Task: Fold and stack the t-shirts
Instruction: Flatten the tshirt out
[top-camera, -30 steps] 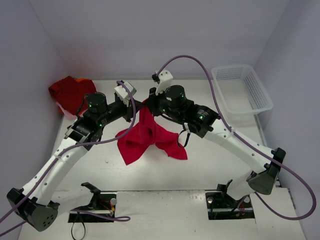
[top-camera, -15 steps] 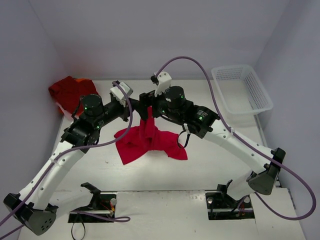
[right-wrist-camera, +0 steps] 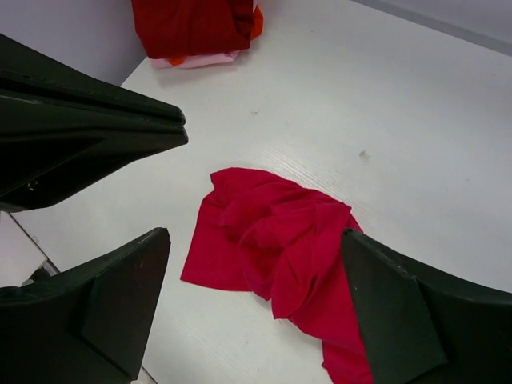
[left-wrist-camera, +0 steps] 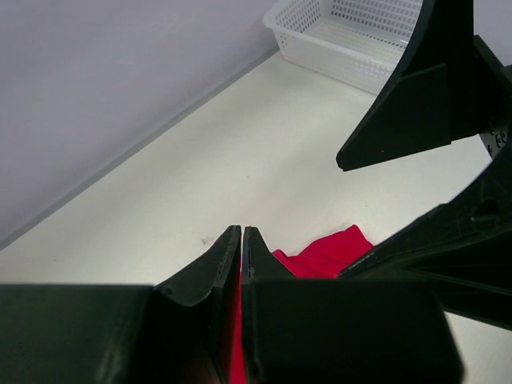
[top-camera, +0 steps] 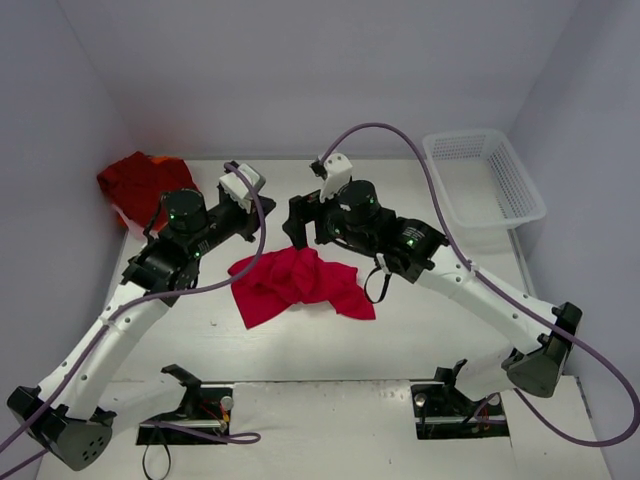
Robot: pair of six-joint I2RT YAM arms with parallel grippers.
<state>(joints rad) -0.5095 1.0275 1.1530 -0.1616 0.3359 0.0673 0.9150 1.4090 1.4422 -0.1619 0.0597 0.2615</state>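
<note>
One red t-shirt [top-camera: 300, 283] lies crumpled on the white table [top-camera: 420, 330] between the two arms; it also shows in the left wrist view [left-wrist-camera: 324, 254]. My right gripper [top-camera: 298, 225] hangs open just above it, and in its wrist view the loose cloth [right-wrist-camera: 280, 240] lies under the wide-apart jaws [right-wrist-camera: 254, 236], touching neither. My left gripper [top-camera: 266, 208] hovers above the shirt's left part, jaws pressed shut [left-wrist-camera: 241, 230], with only a sliver of red showing in the slit between them. Darker red folded t-shirts [top-camera: 140, 185] sit at the back left corner [right-wrist-camera: 192, 28].
A white mesh basket [top-camera: 485, 175] stands at the back right, also seen in the left wrist view [left-wrist-camera: 352, 40]. The right gripper's black fingers [left-wrist-camera: 416, 104] loom close to the left gripper. Grey walls close in the table on three sides.
A second ago the shirt hung in the air between the two grippers. The right gripper has opened, the shirt has dropped onto the table, and the left gripper has drawn back to the left.
</note>
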